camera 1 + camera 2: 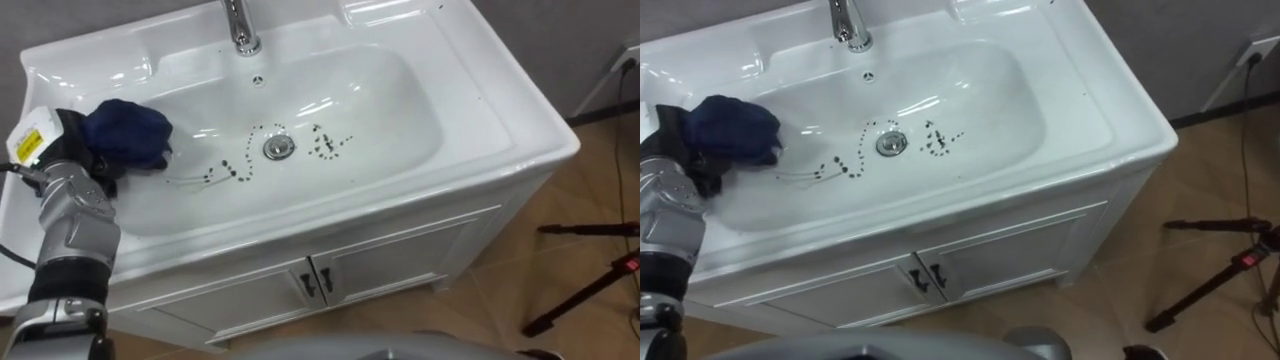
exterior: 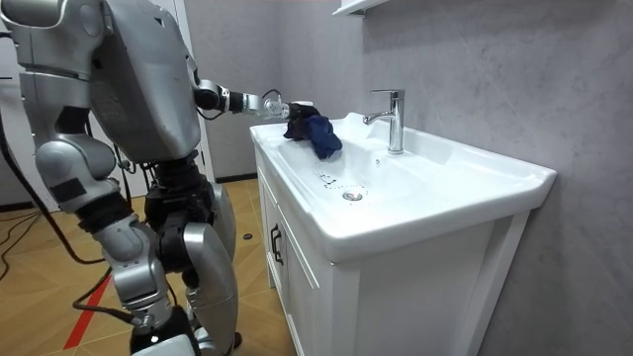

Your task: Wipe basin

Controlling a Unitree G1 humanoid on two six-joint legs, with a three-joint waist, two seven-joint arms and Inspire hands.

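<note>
We stand at the white basin point(image 1: 470, 110). Our left hand point(image 1: 72, 140) is closed round a bunched blue cloth point(image 1: 128, 133), held over the bowl's left slope; we cannot tell whether it touches the porcelain. Dark marks point(image 1: 330, 145) lie on both sides of the drain point(image 1: 279, 147), apart from the cloth. To wipe well, we judge, we should press the cloth flat, then sweep rightward through the specks with a firm grip.

One basin point(image 1: 500, 110), one tap point(image 1: 238, 25), one cloth point(image 1: 128, 132), one drain point(image 1: 279, 147), two doors point(image 1: 230, 300), two handles point(image 1: 307, 285), one tripod point(image 1: 590, 285).
</note>
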